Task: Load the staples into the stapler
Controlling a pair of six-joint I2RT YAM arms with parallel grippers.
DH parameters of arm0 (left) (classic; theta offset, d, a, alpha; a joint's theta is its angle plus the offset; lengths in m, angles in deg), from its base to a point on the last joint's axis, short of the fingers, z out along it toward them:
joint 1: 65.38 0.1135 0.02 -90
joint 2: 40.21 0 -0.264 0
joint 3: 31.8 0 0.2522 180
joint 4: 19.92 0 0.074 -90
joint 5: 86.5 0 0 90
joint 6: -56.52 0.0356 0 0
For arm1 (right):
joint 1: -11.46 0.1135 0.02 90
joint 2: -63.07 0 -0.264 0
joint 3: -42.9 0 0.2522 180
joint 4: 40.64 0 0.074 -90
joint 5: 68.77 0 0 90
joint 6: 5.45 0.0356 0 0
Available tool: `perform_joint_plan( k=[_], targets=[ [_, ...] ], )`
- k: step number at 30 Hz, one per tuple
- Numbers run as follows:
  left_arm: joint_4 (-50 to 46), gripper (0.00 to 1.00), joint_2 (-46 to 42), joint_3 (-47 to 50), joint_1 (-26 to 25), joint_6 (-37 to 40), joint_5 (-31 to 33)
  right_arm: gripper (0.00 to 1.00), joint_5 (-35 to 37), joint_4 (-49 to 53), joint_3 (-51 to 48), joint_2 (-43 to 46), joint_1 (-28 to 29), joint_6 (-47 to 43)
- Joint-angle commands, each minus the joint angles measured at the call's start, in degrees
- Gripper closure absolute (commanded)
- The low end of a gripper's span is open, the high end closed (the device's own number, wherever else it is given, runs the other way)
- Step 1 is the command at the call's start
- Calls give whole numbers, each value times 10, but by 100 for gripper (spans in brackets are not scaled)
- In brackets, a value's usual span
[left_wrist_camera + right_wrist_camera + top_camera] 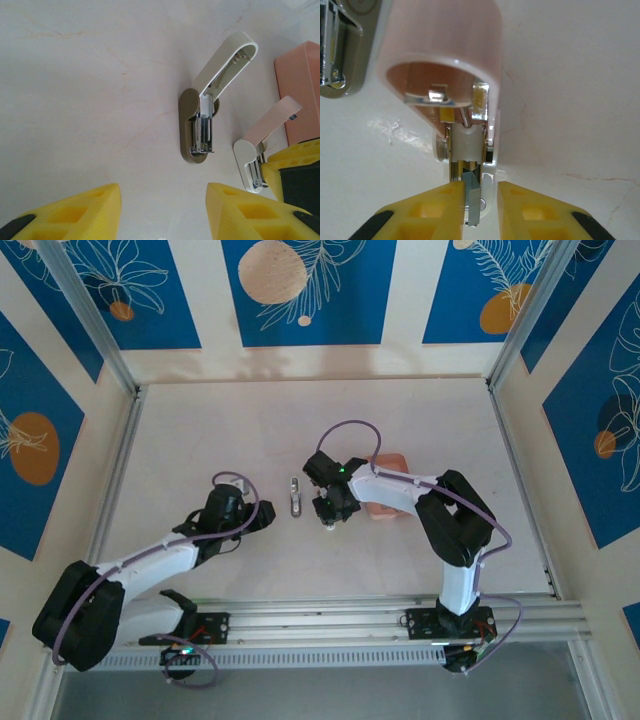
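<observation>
Right gripper (481, 192) sits at the open end of the pink stapler (440, 45), lid raised. Your staple strip (472, 202) stands between its fingers at the mouth of that stapler's channel. It touches one finger with a clear gap to the other, so it is not clamped yet. Left gripper (162, 205) is left of the pink stapler, beyond the grey stapler (200, 125) — fingers parted, nothing in them.

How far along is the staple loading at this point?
Done: both staplers lie open, the grey stapler and the pink stapler. In hand: the right claw has a staple strip between its fingers at the pink stapler's channel. Still to do: seating the strip and shutting the stapler. The left claw hovers open.
</observation>
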Motion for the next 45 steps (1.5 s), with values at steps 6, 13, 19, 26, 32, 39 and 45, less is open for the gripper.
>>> perform_joint_plan(
  k=[6,13,19,26,32,39,45],
  targets=[
    [4,52,5,4,6,12,-8,84,-30,4,13,-7,0,5],
    [-7,52,-6,4,6,19,-3,89,-24,1,12,4,0,8],
    [-24,52,-16,3,6,29,7,91,6,3,9,29,5,10],
    [-37,52,-27,0,7,37,15,91,73,21,15,48,22,9],
    [-1,52,-38,1,6,77,-24,91,81,-1,-6,81,23,3],
    [129,48,-69,4,-17,237,-150,91,-140,-177,-145,239,-34,6],
    [266,45,-108,26,-71,414,-236,91,-386,-339,-259,351,-107,34]
  ],
)
